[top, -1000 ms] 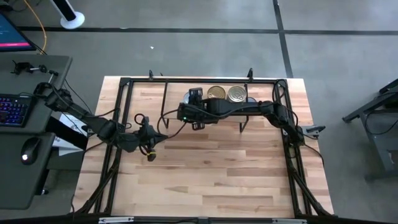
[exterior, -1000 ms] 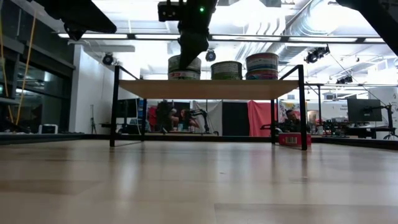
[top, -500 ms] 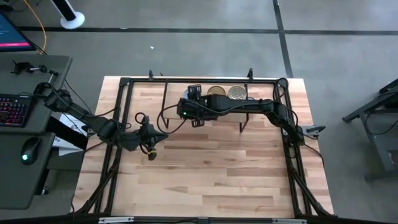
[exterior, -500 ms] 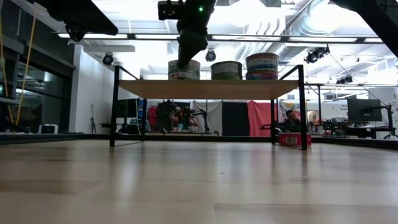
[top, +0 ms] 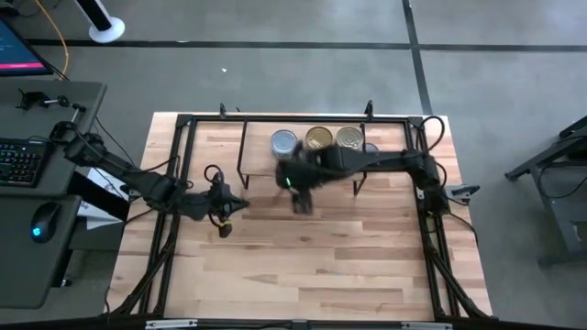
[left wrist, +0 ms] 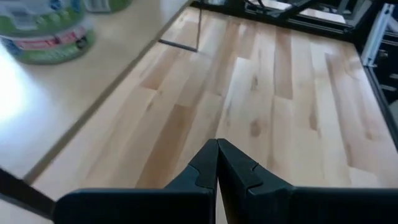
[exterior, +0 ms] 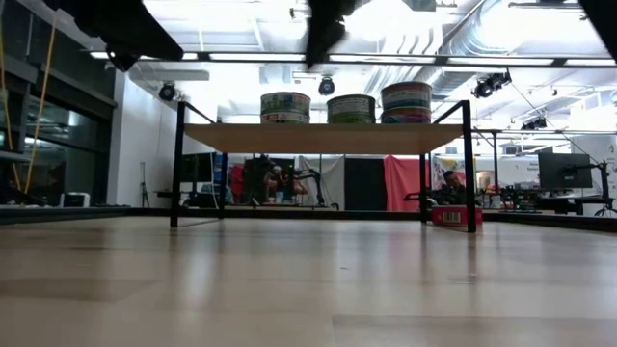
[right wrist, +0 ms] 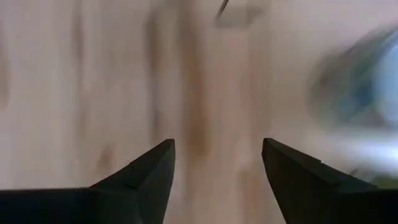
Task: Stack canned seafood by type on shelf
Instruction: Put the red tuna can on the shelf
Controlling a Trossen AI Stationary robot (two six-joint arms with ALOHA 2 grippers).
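The shelf [top: 260, 161] [exterior: 328, 138] stands at the table's far side. Tins rest on it on their flat bases: a silver-topped two-high stack at its left end, a gold-topped one in the middle, and a two-high stack [exterior: 407, 101] at its right end. My right gripper [top: 301, 200] [right wrist: 217, 155] is open, raised above the table just near of the shelf, with nothing between its fingers. My left gripper [top: 234, 203] [left wrist: 217, 163] is shut and empty over the table, left of the shelf.
A black metal frame [top: 183, 119] runs round the table's edges, and cables [top: 213, 174] trail beside the left arm. Bare wood table [top: 321, 257] spreads across the near half. A desk with a keyboard [top: 18, 160] stands beyond the left edge.
My right gripper was down on the silver-topped stack at the shelf's left end. It has risen and swung back toward the table's near edge. The stack stays upright on the shelf.
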